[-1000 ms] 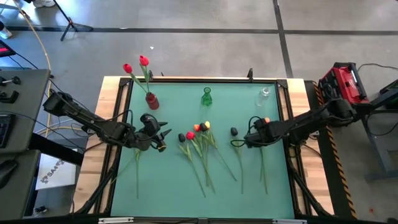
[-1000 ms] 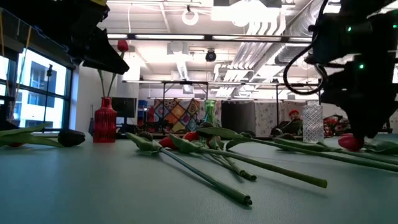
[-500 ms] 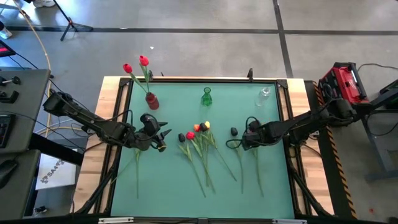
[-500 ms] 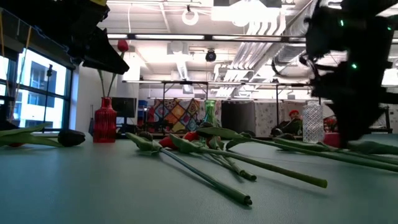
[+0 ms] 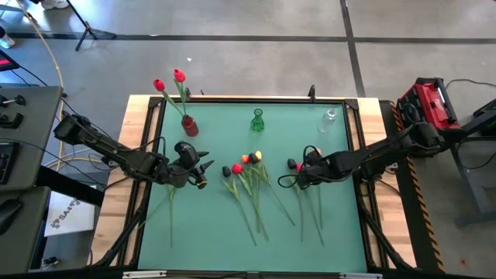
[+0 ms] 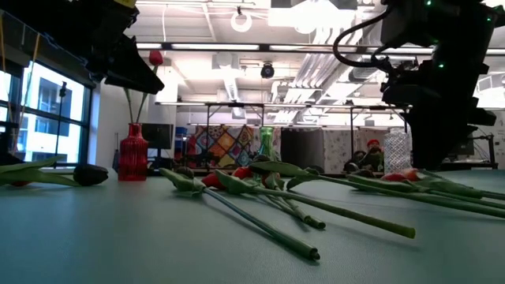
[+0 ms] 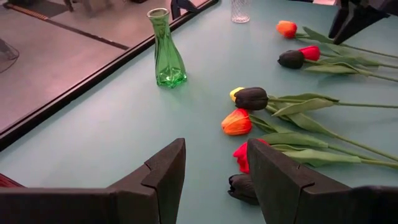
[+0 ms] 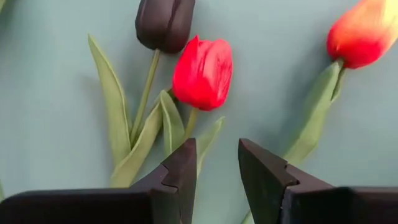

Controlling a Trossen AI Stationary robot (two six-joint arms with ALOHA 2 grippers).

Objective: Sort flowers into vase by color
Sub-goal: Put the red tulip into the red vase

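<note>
The right gripper (image 8: 214, 171) is seen low over the table with its jaws narrowly parted and nothing between them. Just ahead of the jaws lies a red tulip (image 8: 203, 71), flanked by a black tulip (image 8: 165, 22) and an orange tulip (image 8: 364, 34). Farther off, the left gripper (image 7: 214, 165) hovers with jaws apart, empty, before more flowers (image 7: 249, 99) and a green vase (image 7: 166, 53).

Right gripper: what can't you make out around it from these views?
- High view: right gripper covers the flower heads beneath; grip unclear.
- Right wrist view: red tulip stem disappears behind the fingers; contact hidden.
- Low view: the arm blocks part of the room behind it.
- Left gripper: idle, open.
</note>
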